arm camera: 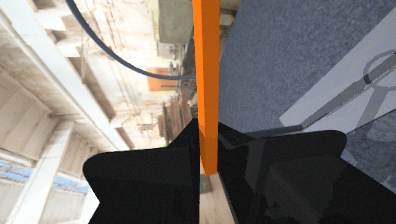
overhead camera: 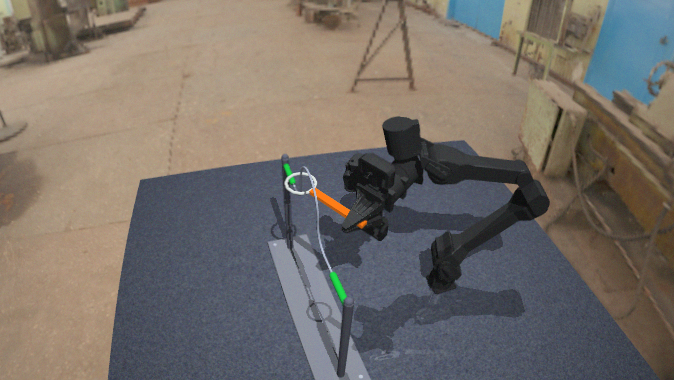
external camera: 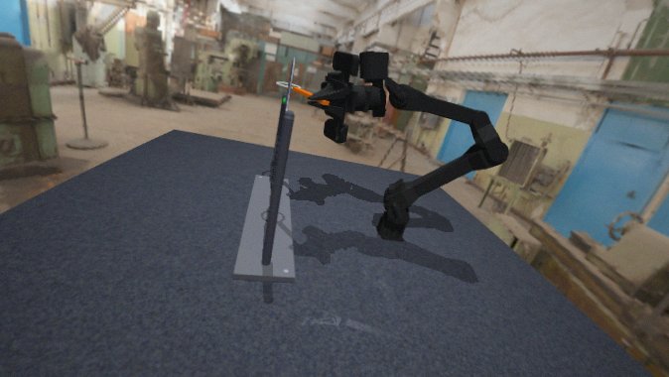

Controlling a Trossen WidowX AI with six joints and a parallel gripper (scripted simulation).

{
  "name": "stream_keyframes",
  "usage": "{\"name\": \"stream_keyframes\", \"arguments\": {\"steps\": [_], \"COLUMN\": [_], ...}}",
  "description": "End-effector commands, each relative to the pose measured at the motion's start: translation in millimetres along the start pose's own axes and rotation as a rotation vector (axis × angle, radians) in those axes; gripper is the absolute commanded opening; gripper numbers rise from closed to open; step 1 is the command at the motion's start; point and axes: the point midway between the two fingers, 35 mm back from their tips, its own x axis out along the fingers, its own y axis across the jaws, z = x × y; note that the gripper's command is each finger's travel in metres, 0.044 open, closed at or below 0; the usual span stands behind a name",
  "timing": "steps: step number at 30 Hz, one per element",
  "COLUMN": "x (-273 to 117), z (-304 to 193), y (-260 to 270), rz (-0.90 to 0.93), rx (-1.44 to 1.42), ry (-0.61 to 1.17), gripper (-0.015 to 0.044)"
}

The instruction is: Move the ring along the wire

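Observation:
My gripper (overhead camera: 356,223) (external camera: 316,100) (arm camera: 201,122) is shut on the orange handle (overhead camera: 330,202) (external camera: 302,91) (arm camera: 207,75) near its outer end. The white ring (overhead camera: 300,193) (external camera: 278,84) lies nearly flat in the air beside the far post (overhead camera: 287,215). In the top view it surrounds the grey wire (overhead camera: 318,225) (arm camera: 107,50) just past the far green part (overhead camera: 289,174); whether they touch, I cannot tell. The wire rises there, then slopes down to the near green part (overhead camera: 338,286) at the near post (overhead camera: 345,340) (external camera: 278,198). The ring is outside the wrist view.
The posts stand on a grey base plate (overhead camera: 287,280) (external camera: 253,248) on a dark blue mat (overhead camera: 200,275) (external camera: 149,223). The raised wire lies between the posts, close in front of my fingers. Shadows of the arm and ring fall on the mat and plate.

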Motion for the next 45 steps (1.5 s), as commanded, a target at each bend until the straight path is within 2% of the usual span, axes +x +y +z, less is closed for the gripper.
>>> {"name": "stream_keyframes", "arguments": {"steps": [1,45], "x": [-0.7,-0.3], "z": [0.8,1.7], "y": [4.8,-1.4], "rz": [0.002,-0.094], "rx": [-0.018,-0.172], "ry": [-0.005,-0.028], "gripper": [-0.015,-0.015]}}
